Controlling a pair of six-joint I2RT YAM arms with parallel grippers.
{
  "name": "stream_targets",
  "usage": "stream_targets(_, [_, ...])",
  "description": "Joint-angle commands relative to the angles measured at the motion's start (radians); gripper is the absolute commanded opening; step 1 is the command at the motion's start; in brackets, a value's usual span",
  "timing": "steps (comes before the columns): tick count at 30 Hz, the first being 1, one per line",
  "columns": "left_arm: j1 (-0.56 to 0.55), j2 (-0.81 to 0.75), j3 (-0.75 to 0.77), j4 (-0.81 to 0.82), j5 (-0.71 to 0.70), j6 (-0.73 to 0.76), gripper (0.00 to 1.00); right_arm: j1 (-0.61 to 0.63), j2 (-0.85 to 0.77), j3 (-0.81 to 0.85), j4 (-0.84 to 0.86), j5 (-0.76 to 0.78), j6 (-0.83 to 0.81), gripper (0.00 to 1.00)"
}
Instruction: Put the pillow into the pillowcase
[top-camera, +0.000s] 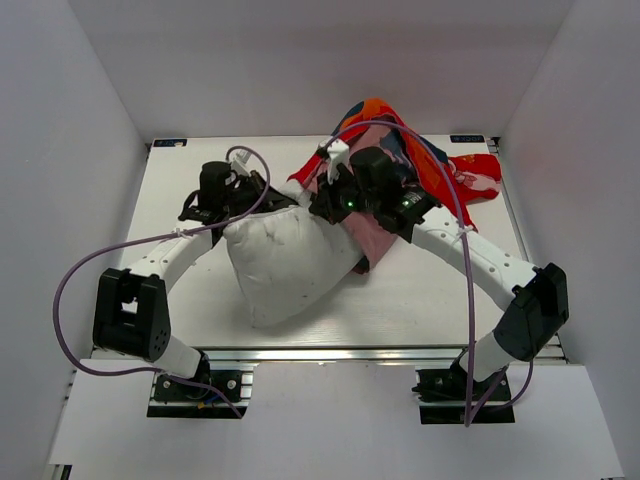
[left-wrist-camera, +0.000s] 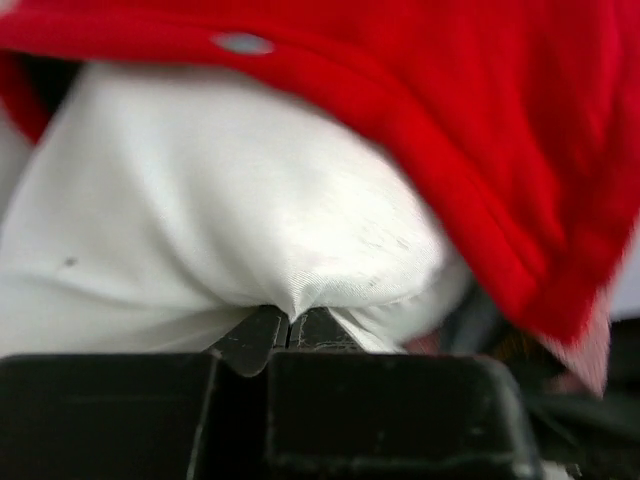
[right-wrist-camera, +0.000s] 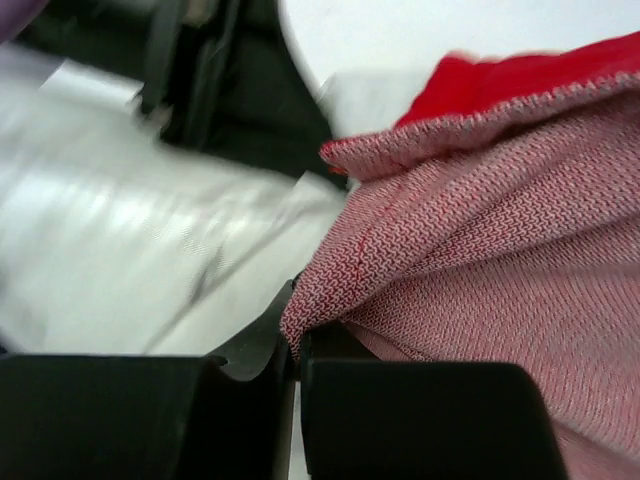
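The white pillow (top-camera: 285, 262) is held up over the middle of the table, its far end meeting the red pillowcase (top-camera: 440, 165), which is bunched at the back right. My left gripper (top-camera: 262, 197) is shut on a pinch of the pillow's fabric (left-wrist-camera: 250, 210), seen close in the left wrist view with the pillowcase's red edge (left-wrist-camera: 480, 110) draped over the pillow's far end. My right gripper (top-camera: 338, 203) is shut on the pillowcase's pink inner side (right-wrist-camera: 480, 260) at its hem, with the pillow (right-wrist-camera: 130, 250) blurred to the left.
The white table (top-camera: 430, 300) sits inside white walls on the left, back and right. Purple cables loop from both arms over the table's sides. The arm bases stand at the near edge.
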Motion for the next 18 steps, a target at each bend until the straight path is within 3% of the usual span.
stream_targets(1, [0.027, -0.029, -0.075, 0.047, -0.09, 0.036, 0.0, 0.051, -0.07, -0.02, 0.032, -0.201, -0.01, 0.0])
stream_targets(3, [0.028, -0.005, -0.092, 0.046, -0.111, 0.038, 0.0, 0.054, -0.046, -0.025, 0.027, -0.184, -0.028, 0.04])
stream_targets(4, [0.03, -0.002, -0.092, 0.043, -0.116, 0.036, 0.05, 0.053, -0.011, -0.027, 0.027, -0.169, -0.04, 0.11])
stream_targets(5, [0.03, 0.0, -0.081, 0.028, -0.129, 0.039, 0.11, 0.053, 0.009, -0.014, 0.023, -0.181, -0.06, 0.23])
stream_targets(6, [0.037, -0.011, -0.072, 0.015, -0.137, 0.047, 0.28, 0.053, 0.028, -0.002, 0.009, -0.195, -0.076, 0.29])
stream_targets(7, [0.044, -0.023, -0.06, -0.036, -0.151, 0.056, 0.35, 0.053, 0.052, 0.01, 0.009, -0.23, -0.088, 0.43])
stream_targets(10, [0.091, -0.104, 0.01, -0.136, -0.247, 0.132, 0.54, 0.051, 0.068, 0.087, 0.009, -0.332, -0.142, 0.64])
stream_targets(11, [0.114, -0.129, 0.037, -0.222, -0.284, 0.16, 0.58, 0.048, 0.063, 0.137, 0.01, -0.35, -0.195, 0.75])
stream_targets(13, [0.126, -0.197, 0.121, -0.345, -0.424, 0.254, 0.67, 0.013, 0.05, 0.188, 0.006, -0.429, -0.252, 0.87])
stream_targets(18, [0.128, -0.316, 0.219, -0.451, -0.686, 0.422, 0.75, -0.097, 0.008, 0.236, 0.023, -0.497, -0.288, 0.89])
